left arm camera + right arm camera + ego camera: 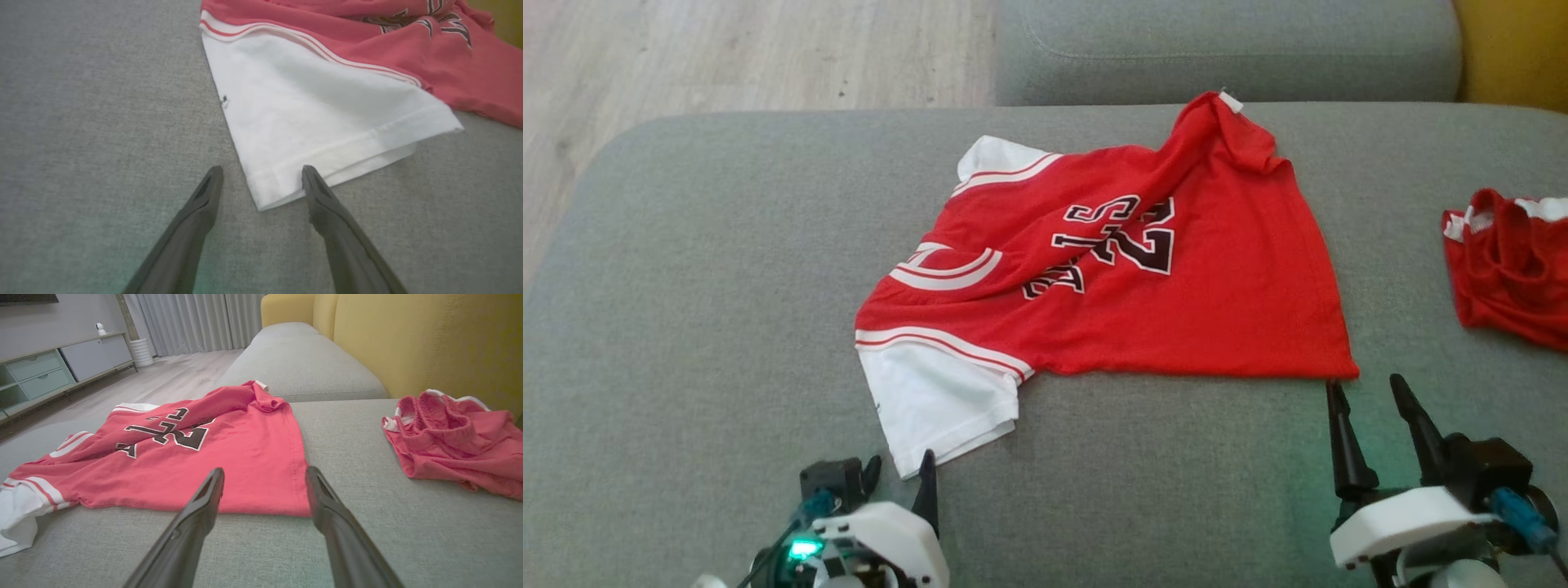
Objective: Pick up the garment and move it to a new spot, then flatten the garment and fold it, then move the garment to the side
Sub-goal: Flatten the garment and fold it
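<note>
Garment (1143, 286), soft, light and limp, lies just ahead of my jaws: left gripper (900, 464) spread astride its white sleeve (327, 122) corner, right gripper (1364, 384) spread at its red hem corner, where I would pinch.

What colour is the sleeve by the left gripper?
The sleeve is white, red-striped at the shoulder; best in the left wrist view.
</note>
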You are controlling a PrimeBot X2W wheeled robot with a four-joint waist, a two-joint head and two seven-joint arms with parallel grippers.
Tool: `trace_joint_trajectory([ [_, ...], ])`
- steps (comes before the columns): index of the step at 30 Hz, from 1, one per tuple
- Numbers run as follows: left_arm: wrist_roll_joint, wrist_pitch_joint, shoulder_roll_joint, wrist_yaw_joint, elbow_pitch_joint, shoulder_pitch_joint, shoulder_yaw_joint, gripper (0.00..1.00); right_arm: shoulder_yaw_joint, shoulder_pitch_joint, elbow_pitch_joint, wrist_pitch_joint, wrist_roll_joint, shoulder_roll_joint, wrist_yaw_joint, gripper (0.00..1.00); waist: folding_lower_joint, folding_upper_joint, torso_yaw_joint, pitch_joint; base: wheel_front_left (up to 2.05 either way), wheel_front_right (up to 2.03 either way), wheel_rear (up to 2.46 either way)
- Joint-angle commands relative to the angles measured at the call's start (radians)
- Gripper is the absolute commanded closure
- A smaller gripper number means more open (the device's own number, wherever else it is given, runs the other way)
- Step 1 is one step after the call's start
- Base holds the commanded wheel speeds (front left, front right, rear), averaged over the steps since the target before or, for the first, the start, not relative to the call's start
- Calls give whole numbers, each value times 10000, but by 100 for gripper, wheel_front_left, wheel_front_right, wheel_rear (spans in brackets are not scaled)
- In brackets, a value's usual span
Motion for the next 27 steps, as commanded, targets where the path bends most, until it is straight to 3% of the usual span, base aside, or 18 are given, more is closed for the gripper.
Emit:
trace_joint_trajectory([
  [1, -45, -123, -38, 37, 7, -556, 318, 0, 142, -413, -310, -35, -121, -62, 65, 0, -2, 0, -70, 55, 0, 0, 0],
  [5, -71, -146, -211, -84, 495, -700, 236, 0, 59, -486, -198, -17, -242, -62, 65, 0, -2, 0, -119, 78, 0, 0, 0],
  [6, -71, -99, -265, -114, 610, -738, 187, 5, 4, -526, -156, 8, -284, -62, 65, 0, -2, 0, -126, 80, 0, 0, 0],
  [7, -72, -49, -325, -149, 709, -775, 132, 19, -89, -578, -86, 54, -343, -62, 65, 0, -2, 0, -128, 84, 0, 0, 0],
  [8, -76, -13, -382, -186, 790, -811, 83, 56, -183, -651, 20, 124, -411, -62, 65, 0, -2, 0, -128, 91, 0, 0, 0],
  [9, -68, 9, -433, -232, 853, -847, 26, 81, -270, -756, 153, 206, -489, -62, 65, 0, -2, 0, -125, 100, 0, 0, 0],
  [10, -55, -10, -476, -270, 897, -884, -18, 100, -338, -893, 300, 274, -571, -62, 65, 0, -2, 0, -118, 111, 0, 0, 0],
  [17, 134, -820, -579, -352, 877, -1168, -42, 100, -1016, -2317, 2296, 930, -1080, -62, 65, 0, -2, 0, 185, 299, 0, 0, 0],
  [27, 213, -1449, -285, -269, -4, -1237, 149, 100, -1892, -3989, 5558, 790, -1613, -62, 65, 0, -2, 0, 754, 650, 0, 0, 0],
])
